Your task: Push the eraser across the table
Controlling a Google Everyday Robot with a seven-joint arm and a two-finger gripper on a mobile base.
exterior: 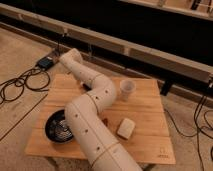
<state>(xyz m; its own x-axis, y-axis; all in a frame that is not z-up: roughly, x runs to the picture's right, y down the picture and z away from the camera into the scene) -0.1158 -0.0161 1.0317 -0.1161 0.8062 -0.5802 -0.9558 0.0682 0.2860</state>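
The eraser, a small flat cream-white block, lies on the front right part of the light wooden table. My white arm runs from the bottom edge up over the table's middle and bends toward the back left. My gripper shows only as a dark bit tucked under the arm's far segment, near the table's back left. It is well away from the eraser. The arm's near segment passes just left of the eraser without touching it.
An upright white ribbed cylinder stands at the back middle. A black bowl sits at the front left, partly under the arm. A red-brown oblong thing peeks out beside the arm. Cables and a black box lie on the floor at left.
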